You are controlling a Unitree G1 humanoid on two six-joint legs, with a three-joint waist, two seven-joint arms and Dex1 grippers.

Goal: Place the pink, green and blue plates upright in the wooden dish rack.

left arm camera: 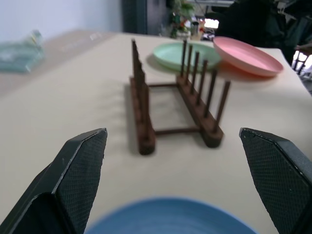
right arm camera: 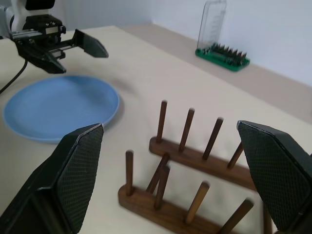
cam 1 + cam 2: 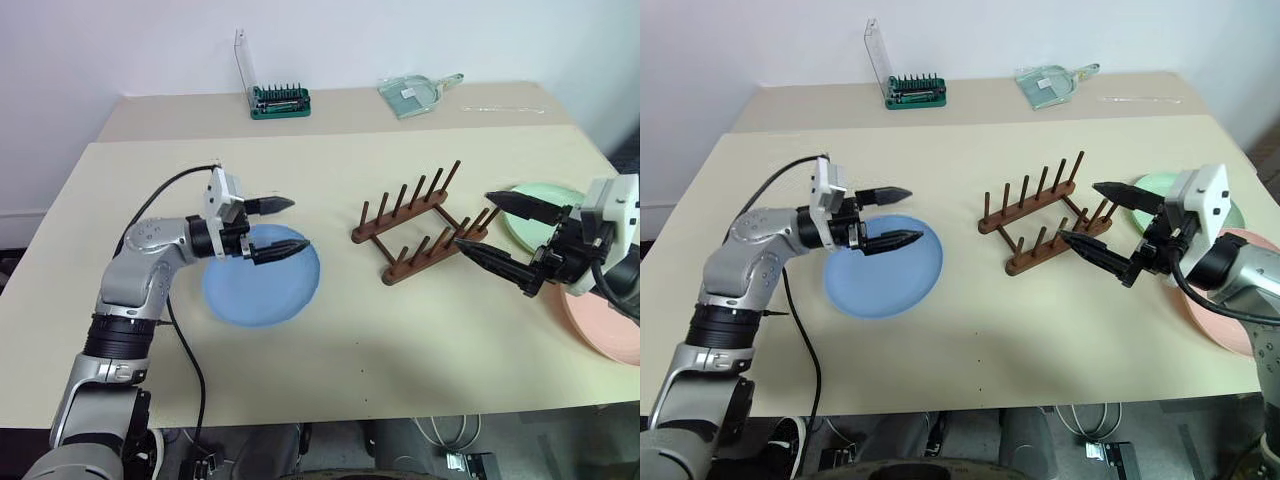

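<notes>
While both arms hang above the counter (image 3: 400,340), left end effector (image 3: 283,227) is spread wide and empty over the blue plate (image 3: 262,290), lying flat. Right end effector (image 3: 492,232) is also wide apart, empty, just beside the bare wooden dish rack (image 3: 420,222). Green plate (image 3: 535,213) and pink plate (image 3: 600,325) lie flat at the right, overlapping.

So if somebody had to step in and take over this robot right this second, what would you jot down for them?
Left gripper: open, holding nothing, above the blue plate, which lies flat on the table.
Right gripper: open, holding nothing, beside the wooden dish rack.
Green plate and pink plate lie flat at the robot's right.
Done: nothing, the rack holds no plates.
Left: stand all three plates upright in it.
</notes>
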